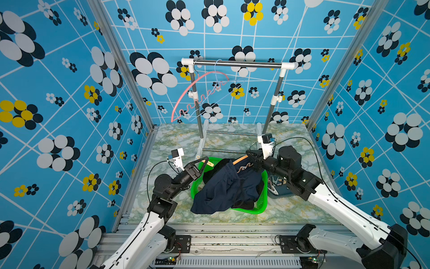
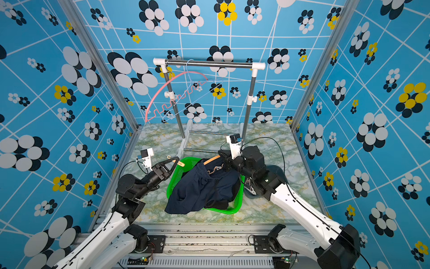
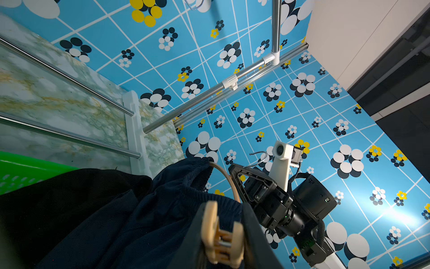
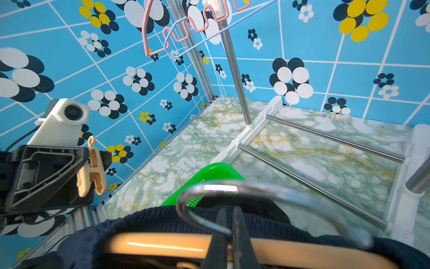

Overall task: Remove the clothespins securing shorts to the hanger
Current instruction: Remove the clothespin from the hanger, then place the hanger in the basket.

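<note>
Pinching a tan clothespin [image 1: 210,163] crosswise at its fingertips, the left gripper [image 1: 206,160] hangs over the far left rim of the green basket [image 1: 252,210] in both top views. The pin's long axis runs across the fingers. Its small hooked end sticks out on the side away from the basket and its blunt end lies over the rim. The jaws stand only narrowly apart, with the pin filling the gap. The navy shorts [image 1: 223,188] lie heaped in the basket and spill over its near rim, with black shorts [image 1: 244,205] beneath. At the far end of the heap the right gripper [image 1: 250,155] is closed on a wooden hanger [image 1: 240,160], whose bar slants out from under the navy waistband.

The left wrist view shows the clothespin [image 3: 221,235] clamped between two dark fingers [image 3: 193,237], lying across them with its spring in the middle. The navy fabric [image 3: 144,221] is just behind it. Beyond, the right gripper [image 3: 232,168] meets the hanger's curved bar [image 3: 226,180].

In the right wrist view, the right gripper [image 4: 229,223] has its jaws pressed together at the base of the metal hook [image 4: 256,189], just above the wooden bar [image 4: 162,246]. The navy waistband [image 4: 151,221] drapes over that bar. The left gripper [image 4: 93,163] holds the clothespin [image 4: 92,172] in the air, clear of the fabric.
</note>
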{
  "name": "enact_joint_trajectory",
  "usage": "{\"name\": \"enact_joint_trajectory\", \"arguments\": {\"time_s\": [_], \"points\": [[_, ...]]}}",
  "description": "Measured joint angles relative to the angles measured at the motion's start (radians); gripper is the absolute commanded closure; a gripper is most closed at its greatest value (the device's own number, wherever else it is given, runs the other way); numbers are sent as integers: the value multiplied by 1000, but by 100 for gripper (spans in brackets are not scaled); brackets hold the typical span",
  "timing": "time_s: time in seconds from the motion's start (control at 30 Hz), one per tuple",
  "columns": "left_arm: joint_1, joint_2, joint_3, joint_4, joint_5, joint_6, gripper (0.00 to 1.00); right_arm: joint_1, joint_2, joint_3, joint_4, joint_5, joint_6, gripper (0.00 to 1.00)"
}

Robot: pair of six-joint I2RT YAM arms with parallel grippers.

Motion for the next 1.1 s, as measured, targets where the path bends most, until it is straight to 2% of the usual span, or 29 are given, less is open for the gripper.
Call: {"name": "enact_joint_trajectory", "arguments": {"time_s": [0.13, 0.27, 0.47, 0.67, 0.9, 1.1], "points": [[0, -37, 13, -87, -10, 67, 100, 6, -4, 0, -34, 34, 14, 100], [0, -82, 61, -204, -27, 158, 100, 63, -16, 24, -109, 146, 14, 100], [0, -122, 141, -347, -51, 294, 100, 219, 8, 167, -257, 416, -7, 100], [13, -140, 173, -448, -82, 391, 100, 354, 114, 333, -382, 724, -19, 100], [48, -144, 193, -518, -92, 452, 100, 369, 222, 453, -469, 992, -50, 100], [84, -136, 223, -526, -83, 475, 100, 362, 280, 550, -478, 1089, -88, 100]]}}
